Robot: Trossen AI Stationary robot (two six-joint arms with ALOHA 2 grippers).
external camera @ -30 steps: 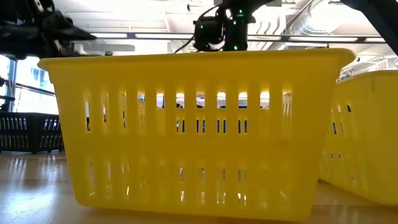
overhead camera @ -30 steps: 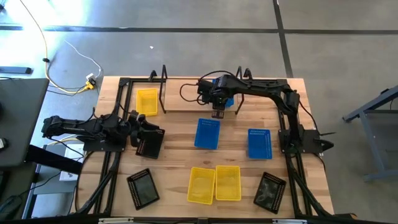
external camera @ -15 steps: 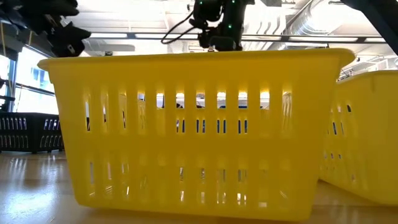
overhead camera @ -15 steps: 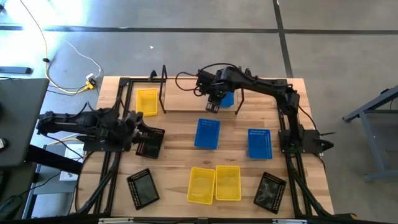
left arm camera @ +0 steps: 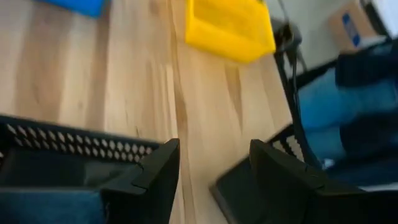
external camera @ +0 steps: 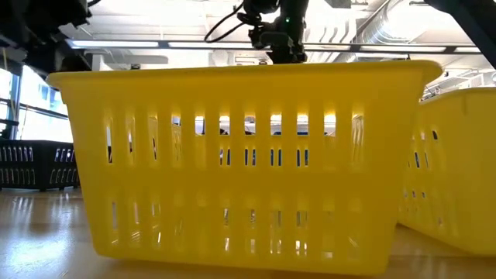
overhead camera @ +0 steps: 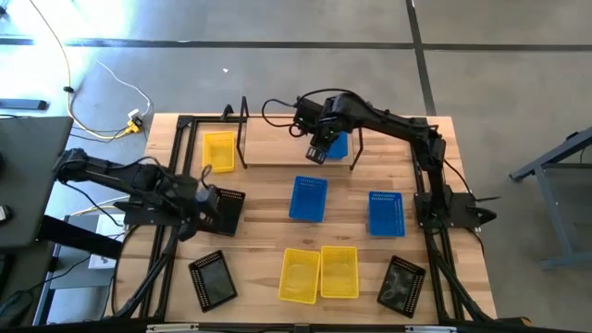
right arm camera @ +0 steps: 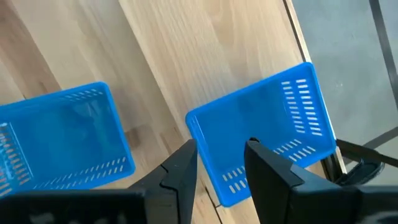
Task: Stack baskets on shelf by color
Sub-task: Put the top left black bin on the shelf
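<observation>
On the shelf (overhead camera: 277,159) at the table's far side, a blue basket (overhead camera: 339,145) rests on the light board. My right gripper (overhead camera: 317,153) hangs above that basket (right arm camera: 261,134), open, with nothing between its fingers. A yellow basket (overhead camera: 219,151) sits by the shelf's left wire frame. Two more blue baskets (overhead camera: 309,197) (overhead camera: 387,213) lie on the table's middle. My left gripper (overhead camera: 208,197) hovers open at the table's left, over the rim of a black basket (overhead camera: 227,211). In the left wrist view, bare wood shows between its fingers (left arm camera: 214,149).
Two yellow baskets (overhead camera: 300,274) (overhead camera: 339,272) stand side by side near the front edge, with black baskets (overhead camera: 213,279) (overhead camera: 402,285) to either side. One yellow basket (external camera: 248,163) fills the low view. A black frame (overhead camera: 185,125) borders the tabletop. Bare wood lies between shelf and baskets.
My right gripper has risen straight up off the blue basket on the shelf, rolling a little; the basket stays on the board. My left gripper has shifted and turned over the black basket at the left, its arm folding upward.
</observation>
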